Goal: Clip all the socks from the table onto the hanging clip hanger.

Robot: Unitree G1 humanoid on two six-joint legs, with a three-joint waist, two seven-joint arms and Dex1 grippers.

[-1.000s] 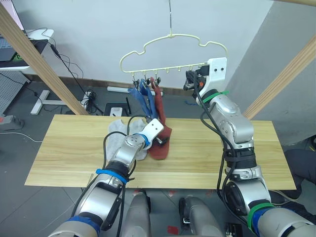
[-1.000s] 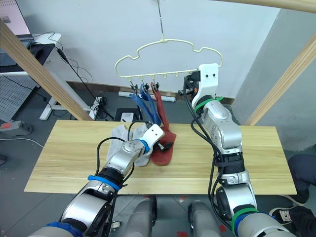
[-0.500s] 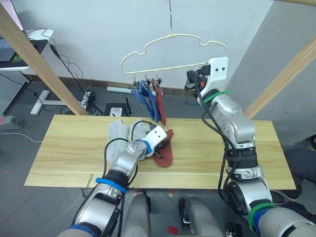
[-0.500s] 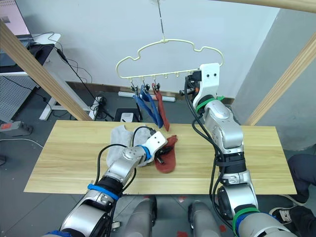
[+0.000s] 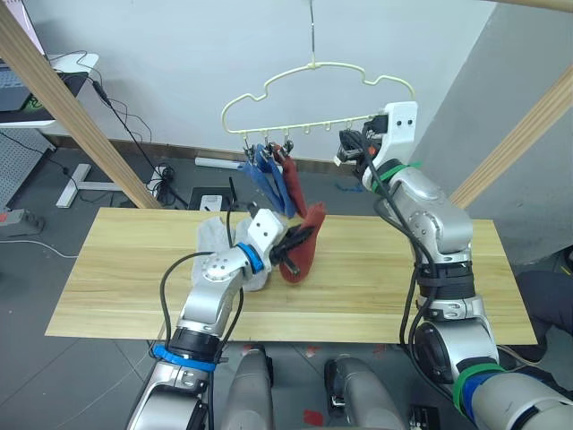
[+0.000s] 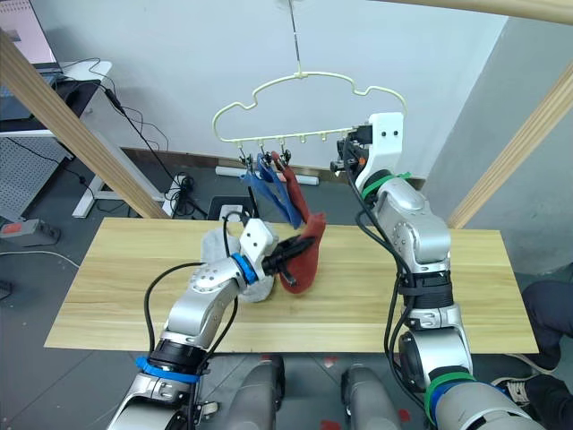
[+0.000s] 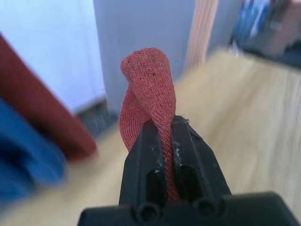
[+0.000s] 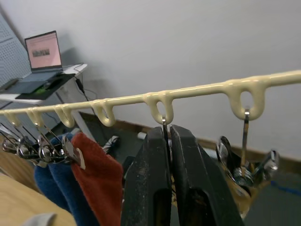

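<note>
- The left gripper was closed on a red sock, its two black fingers pinching the fabric near one end, with a folded loop of knit poking out past the tips.
- That sock was lifted off the table, hanging from the grip just below the clip hanger, its lower end close to the wood.
- The right gripper was up at the hanger's bottom rail, toward the hanger's right end. From the wrist camera its fingers stood pressed together around the wire of one clip hanging from a loop in the rail, so it read as clamped on that clip.
- Three socks were already pegged at the hanger's left end: two blue and one red. A grey sock lay crumpled on the table below the hanger, beside the left arm.
- The step in hand looked like bringing the held sock up to the clip the right gripper was working.
- To do it well, I judged the left arm should raise the sock so the protruding loop, not the fingers, meets the clip's mouth.
- The hanger swings freely on its hook, so the right gripper ought to keep it steady.
- The loop is thick and soft; pushing it deep between the jaws before releasing should stop it slipping out.
- The left gripper should let go only once the clip has bitten.
</note>
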